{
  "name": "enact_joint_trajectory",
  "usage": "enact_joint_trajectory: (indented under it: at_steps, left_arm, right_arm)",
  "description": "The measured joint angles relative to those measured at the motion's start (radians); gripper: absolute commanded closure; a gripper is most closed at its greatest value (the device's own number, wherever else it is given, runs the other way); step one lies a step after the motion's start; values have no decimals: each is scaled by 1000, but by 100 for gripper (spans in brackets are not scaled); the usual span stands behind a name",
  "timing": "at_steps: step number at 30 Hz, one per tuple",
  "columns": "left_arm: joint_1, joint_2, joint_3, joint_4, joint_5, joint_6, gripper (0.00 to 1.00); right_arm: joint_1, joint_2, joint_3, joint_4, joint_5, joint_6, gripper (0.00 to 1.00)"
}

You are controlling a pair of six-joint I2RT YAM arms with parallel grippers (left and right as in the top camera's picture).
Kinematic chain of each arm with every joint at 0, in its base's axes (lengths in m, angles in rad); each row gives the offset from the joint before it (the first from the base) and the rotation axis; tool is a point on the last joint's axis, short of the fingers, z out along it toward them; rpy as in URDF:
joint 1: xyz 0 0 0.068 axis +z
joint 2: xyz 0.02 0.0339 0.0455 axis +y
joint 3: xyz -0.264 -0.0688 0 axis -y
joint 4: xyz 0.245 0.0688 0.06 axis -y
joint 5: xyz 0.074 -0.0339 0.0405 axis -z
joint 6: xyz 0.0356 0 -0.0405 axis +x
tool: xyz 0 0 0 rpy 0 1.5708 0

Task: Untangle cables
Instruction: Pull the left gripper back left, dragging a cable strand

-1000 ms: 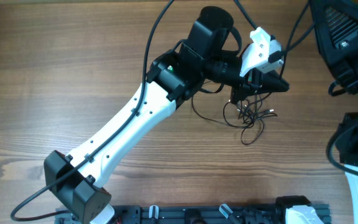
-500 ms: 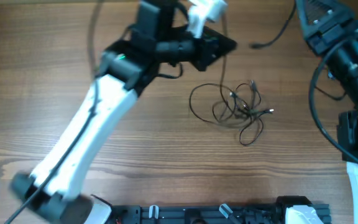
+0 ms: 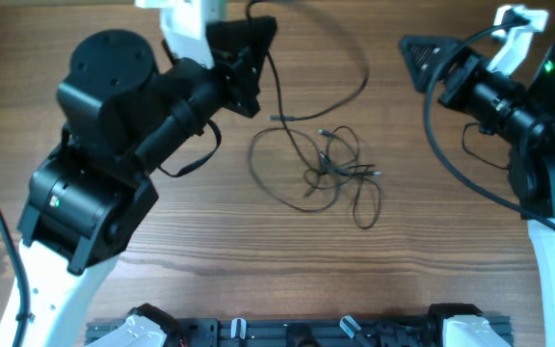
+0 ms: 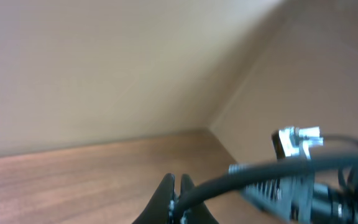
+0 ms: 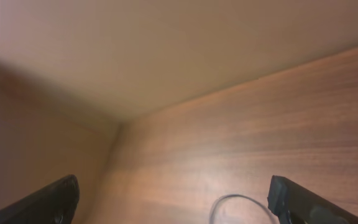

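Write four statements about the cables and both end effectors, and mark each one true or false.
1. The cables lie tangled on the table between the arms. True.
2. The right end effector is open. True.
3. The right end effector grips the tangle. False: it holds nothing and is apart from the tangle.
4. The left end effector is wide open. False: it is shut on a strand of the cables.
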Motion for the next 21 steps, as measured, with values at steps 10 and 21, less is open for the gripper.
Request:
enact_joint_trajectory:
  at_steps: [10, 21]
  left_arm:
    - [0, -3, -2, 309, -111, -74, 96]
    - [0, -4, -2, 569, -118, -111, 96]
  right_arm:
    - [0, 55, 0, -170, -131, -247, 1]
    - [1, 162, 0, -354, -254, -595, 1]
